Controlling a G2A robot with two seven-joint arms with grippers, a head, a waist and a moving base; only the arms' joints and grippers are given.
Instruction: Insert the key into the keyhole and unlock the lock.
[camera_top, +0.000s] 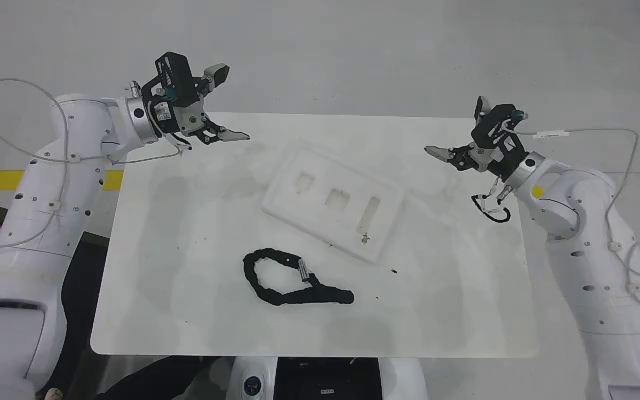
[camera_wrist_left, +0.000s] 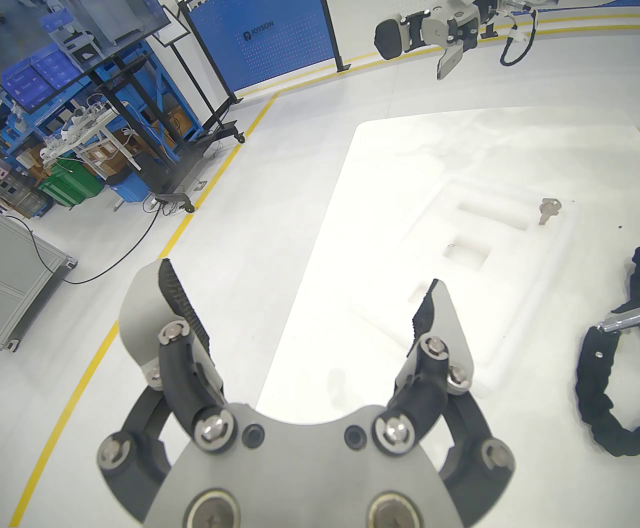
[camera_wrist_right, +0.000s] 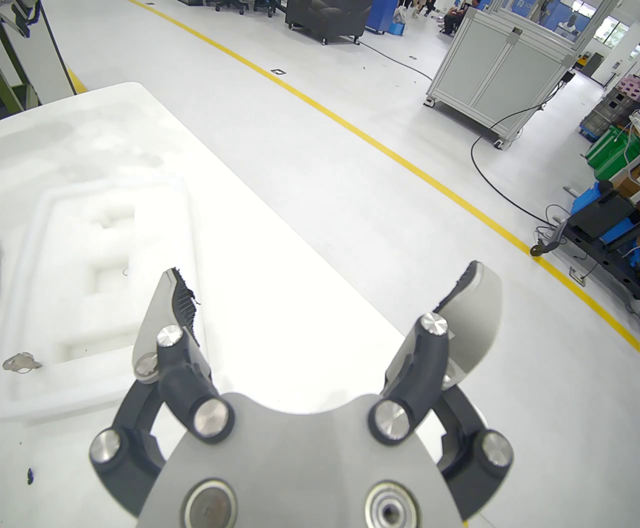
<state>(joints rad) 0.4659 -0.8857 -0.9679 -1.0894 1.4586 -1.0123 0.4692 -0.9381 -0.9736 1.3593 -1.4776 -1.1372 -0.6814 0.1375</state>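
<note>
Top view: the key (camera_top: 366, 238) lies flat on the white foam tray (camera_top: 300, 212), on the rim just below the tray's right-hand recess, a bit right of frame centre. It is well apart from both pincers, with nothing holding it. The left gripper (camera_top: 222, 103) hangs at upper left over the table's far corner, fingers spread wide and empty. The right gripper (camera_top: 458, 128) hangs at upper right near the table's far edge, fingers also spread and empty. The key is nearer the right one, and the tray sits between the two.

The lock (camera_top: 290, 280) is a black sleeved loop w/ a short metal piece showing. It lies on the table (camera_top: 180, 300) at lower centre, near the tray's lower edge but apart from it (and from the key).

Left wrist view: the left gripper (camera_wrist_left: 300, 275) gapes, w/ the key (camera_wrist_left: 549, 207) far beyond its tips on the tray (camera_wrist_left: 500, 320) and the lock (camera_wrist_left: 600, 380) off to one side. Right wrist view: the right gripper (camera_wrist_right: 324, 270) is open too, w/ the key (camera_wrist_right: 20, 362) out past one finger on the tray (camera_wrist_right: 75, 380).

Count: 1 key, 1 lock, 1 tray w/ 3 recesses, 2 grippers, 1 table.
</note>
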